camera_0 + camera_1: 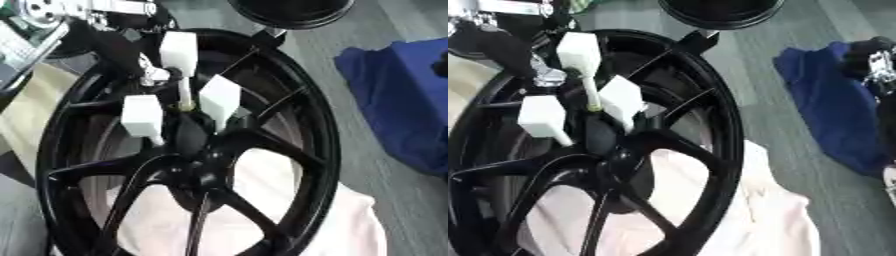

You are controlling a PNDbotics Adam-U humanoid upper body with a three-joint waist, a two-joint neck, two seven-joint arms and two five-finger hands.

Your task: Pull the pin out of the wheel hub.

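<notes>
Black wheel (289, 125) lying flat, spokes meeting at the hub (194, 137) near picture centre. Resting on a pale pink cloth (350, 220), visible through the spoke gaps and past the near rim. Grey floor (385, 170) beneath.

Two pins standing in the hub and a third lifted just above it, each a thin pale shaft topped by a white block:
- far pin (179, 52), tallest, shaft pointing down toward the hub centre;
- right pin (219, 97), tilted, just beside the far pin's shaft;
- left pin (142, 116), shaft angled down toward the hub.

Only the left and right pins still seated in the hub.

Left robot hand (514, 55) entering from the upper left, black with silver parts, positioned just beside the far pin's block and shaft. Contact with the pin not discernible; finger position cannot be determined.

Right robot hand (875, 62) at the right edge of the right eye view, well apart from the wheel, above a blue cloth (402, 100). Finger position cannot be determined.

Round black object (293, 11) at the top edge, beyond the wheel rim.
</notes>
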